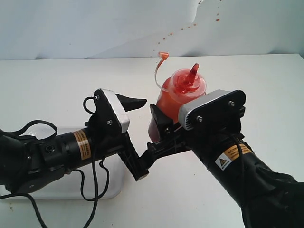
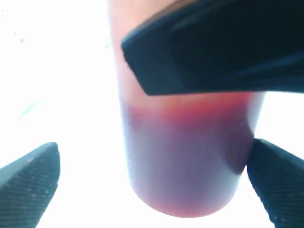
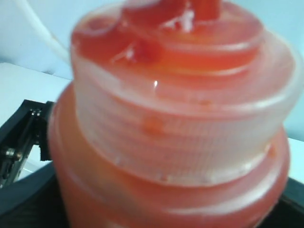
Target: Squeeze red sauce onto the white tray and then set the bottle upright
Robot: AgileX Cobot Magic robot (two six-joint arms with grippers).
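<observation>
The bottle (image 1: pixel 179 95) is held upright above the table, its red nozzle (image 1: pixel 193 72) pointing up and the tethered cap (image 1: pixel 163 55) curling off to one side. My right gripper (image 1: pixel 167 124) is shut on its lower body; in the right wrist view the bottle (image 3: pixel 175 123) fills the frame. My left gripper (image 1: pixel 140 137) is open, its fingers (image 2: pixel 29 186) wide apart on either side of the bottle's base (image 2: pixel 185 166). Much of the white tray (image 1: pixel 112 188) shows under the left arm. No red sauce shows on it.
Tiny red spatters (image 1: pixel 180 30) dot the pale backdrop behind the table. The white tabletop (image 1: pixel 57 90) stretches to the left and right of the arms. The left arm's cables (image 1: pixel 92 183) hang over the tray.
</observation>
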